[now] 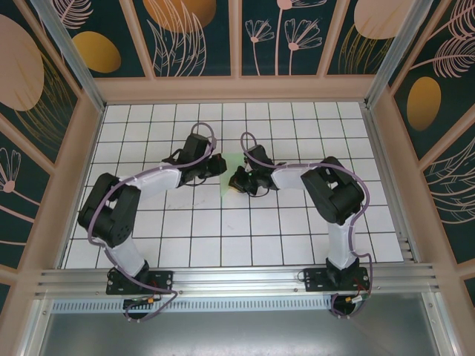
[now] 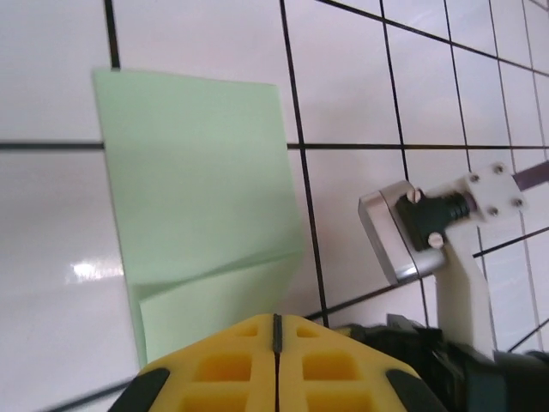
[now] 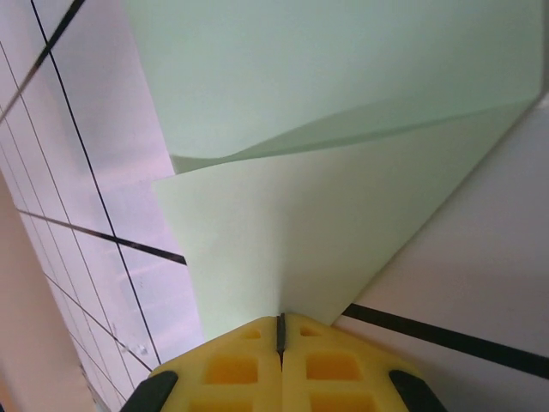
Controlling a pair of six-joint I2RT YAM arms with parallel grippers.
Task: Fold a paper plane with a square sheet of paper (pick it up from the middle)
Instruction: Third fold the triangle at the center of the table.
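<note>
The right gripper (image 3: 280, 330), shut on the lifted corner of the square sheet of paper (image 2: 197, 189) near the middle of the table (image 1: 223, 237), should lay it squarely while the closed, apparently empty left gripper (image 2: 274, 330) pins the sheet.

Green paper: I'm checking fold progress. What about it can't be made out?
Top external: green paper too small, partly covered by left hand and right hand.
Left wrist: near edge behind left hand.
Right wrist: cut off at top edge; right hand hides near corner.
</note>
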